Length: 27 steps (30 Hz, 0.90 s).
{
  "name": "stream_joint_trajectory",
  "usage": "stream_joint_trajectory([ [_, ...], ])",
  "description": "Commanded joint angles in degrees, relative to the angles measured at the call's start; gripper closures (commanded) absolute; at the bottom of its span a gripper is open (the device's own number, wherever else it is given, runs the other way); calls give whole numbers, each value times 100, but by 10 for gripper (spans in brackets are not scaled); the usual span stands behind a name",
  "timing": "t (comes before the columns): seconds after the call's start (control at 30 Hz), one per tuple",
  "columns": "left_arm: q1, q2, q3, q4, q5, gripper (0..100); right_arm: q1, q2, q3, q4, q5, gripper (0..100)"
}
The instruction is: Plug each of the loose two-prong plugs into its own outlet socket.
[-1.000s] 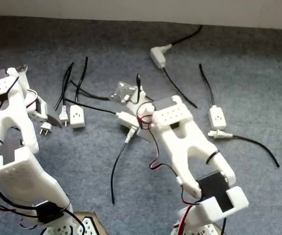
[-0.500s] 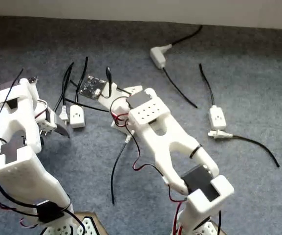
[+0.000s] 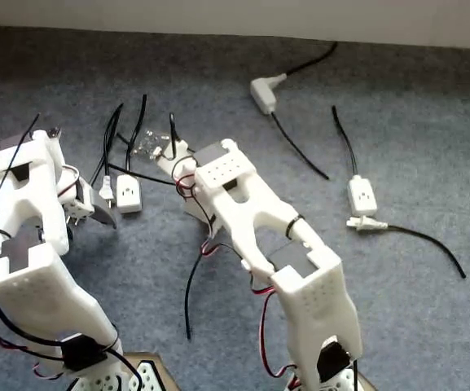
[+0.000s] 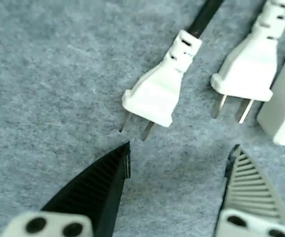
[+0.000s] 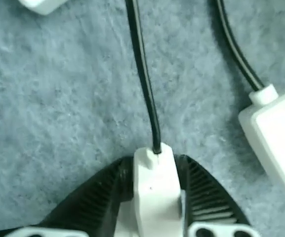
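My right gripper (image 5: 154, 167) pinches a socket (image 5: 152, 190), its cord (image 5: 143, 79) leading ahead, another socket (image 5: 275, 138) just beside; my left gripper (image 4: 179, 158) gapes wide just short of a plug (image 4: 154, 94); I fear the pinched socket twisting in the jaws and missing the plug.

Worktop (image 3: 430, 326): grey, carpet-like covering with short pile and mottled texture, spanning whole high view. Darker towards far edge, lighter nearer camera. In left wrist view, worktop (image 4: 43, 74) seen close, fibres visible with light and dark flecks. Same fuzzy grey pile on worktop (image 5: 48, 98) in right wrist view. Pale band (image 3: 218, 15) along far edge, off-white, plain, full width; wall or skirting, cannot tell. Tan board corner (image 3: 151, 373) at near edge, lying on worktop.
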Motion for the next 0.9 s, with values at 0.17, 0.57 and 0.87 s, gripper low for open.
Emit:
stream_joint_trajectory([
  [0.17, 66, -110, -66, -18, 35, 688, 637, 268, -1121, 189, -79, 940],
  [0.57, 75, -57, -4, -18, 53, 688, 989, 321, -4418, 1033, -105, 962],
  [0.87, 75, -57, 4, -18, 35, 688, 1780, 655, -4505, -963, -1336, 888],
])
